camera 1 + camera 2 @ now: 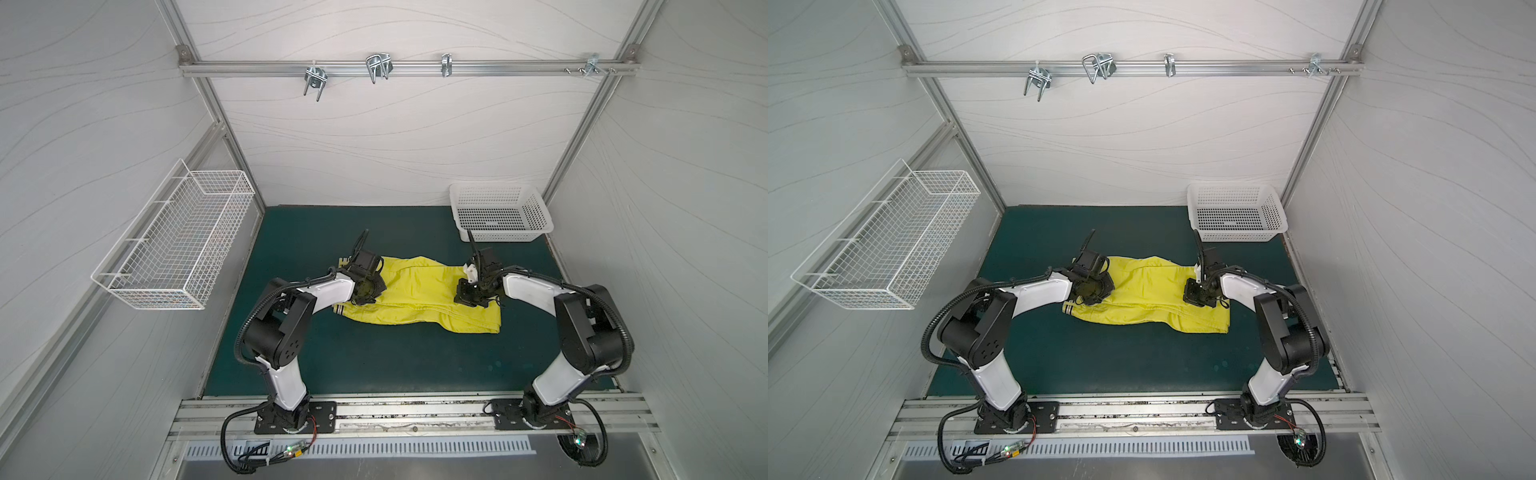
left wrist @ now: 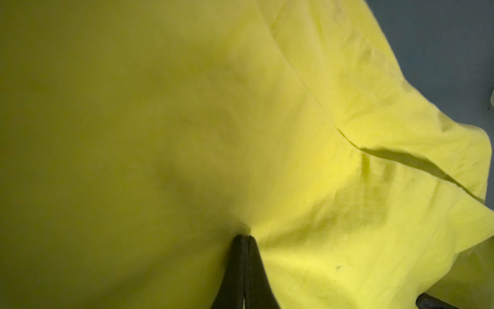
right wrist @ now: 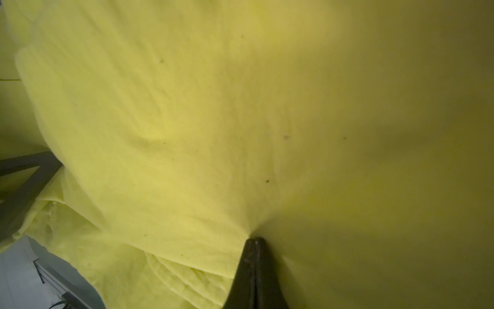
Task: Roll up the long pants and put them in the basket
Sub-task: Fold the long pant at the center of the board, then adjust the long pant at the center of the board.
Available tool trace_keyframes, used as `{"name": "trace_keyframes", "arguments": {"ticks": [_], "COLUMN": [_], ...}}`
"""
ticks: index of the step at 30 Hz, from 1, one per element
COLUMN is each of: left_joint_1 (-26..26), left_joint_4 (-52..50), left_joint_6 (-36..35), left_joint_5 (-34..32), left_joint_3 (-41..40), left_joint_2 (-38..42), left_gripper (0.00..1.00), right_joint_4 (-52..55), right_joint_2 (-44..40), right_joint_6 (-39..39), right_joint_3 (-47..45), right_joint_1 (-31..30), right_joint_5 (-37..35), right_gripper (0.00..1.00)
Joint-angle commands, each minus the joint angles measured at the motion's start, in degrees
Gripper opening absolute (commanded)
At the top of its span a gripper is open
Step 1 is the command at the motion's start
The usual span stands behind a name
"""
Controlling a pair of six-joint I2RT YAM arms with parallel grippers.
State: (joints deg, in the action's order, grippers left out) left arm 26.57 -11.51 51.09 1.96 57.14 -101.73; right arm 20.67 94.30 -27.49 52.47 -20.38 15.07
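The long pants [image 1: 419, 301] [image 1: 1150, 301] are bright yellow-green and lie folded across the middle of the dark green mat. Their striped leg cuffs are at the left end. My left gripper [image 1: 365, 297] [image 1: 1090, 297] is down on the cuff end. In the left wrist view its tips [image 2: 245, 236] are shut, pinching the fabric [image 2: 320, 133], whose creases fan out from them. My right gripper [image 1: 469, 297] [image 1: 1196, 297] is over the right end. In the right wrist view its tips [image 3: 255, 239] are shut on the cloth [image 3: 160, 133], above layered folds.
A white plastic basket [image 1: 536, 212] [image 1: 1273, 208] stands at the back right corner of the mat [image 1: 374, 365]. A white wire basket [image 1: 174, 245] hangs on the left wall. Metal hooks [image 1: 378, 68] hang from the back rail.
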Motion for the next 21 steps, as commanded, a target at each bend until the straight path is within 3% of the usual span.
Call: {"name": "trace_keyframes", "arguments": {"ticks": [1,4,7,12,16,21], "left_joint_1": [-0.82,-0.82,-0.82,-0.82,-0.84,-0.82], "left_joint_4": [-3.6,-4.2,-5.04,-5.49,-6.9,-8.67], "left_joint_6": [-1.26,-2.28,-3.2,-4.12,-5.47,-7.13], "left_joint_5": [-1.96,-2.35,-2.78,-2.55,-1.96,-0.9], "left_joint_3": [1.22,2.54,4.38,7.92,12.3,18.69], "left_joint_2": [-1.91,-1.92,-3.41,-7.33,-10.41,-15.05], "left_gripper": [0.0,0.0,0.0,0.0,0.0,0.0], "right_joint_4": [3.42,7.6,10.16,9.84,7.86,8.81], "right_joint_2": [-5.29,-11.02,-11.61,-2.3,-1.61,-2.62], "right_joint_6": [0.48,3.49,7.35,10.76,10.87,11.22], "right_joint_3": [0.55,2.59,4.96,6.27,2.74,0.22], "right_joint_1": [0.42,0.57,1.21,5.3,5.39,4.79], "right_joint_5": [-2.39,-7.8,-12.64,-7.27,-8.02,-3.46], "right_gripper": [0.0,0.0,0.0,0.0,0.0,0.0]}}
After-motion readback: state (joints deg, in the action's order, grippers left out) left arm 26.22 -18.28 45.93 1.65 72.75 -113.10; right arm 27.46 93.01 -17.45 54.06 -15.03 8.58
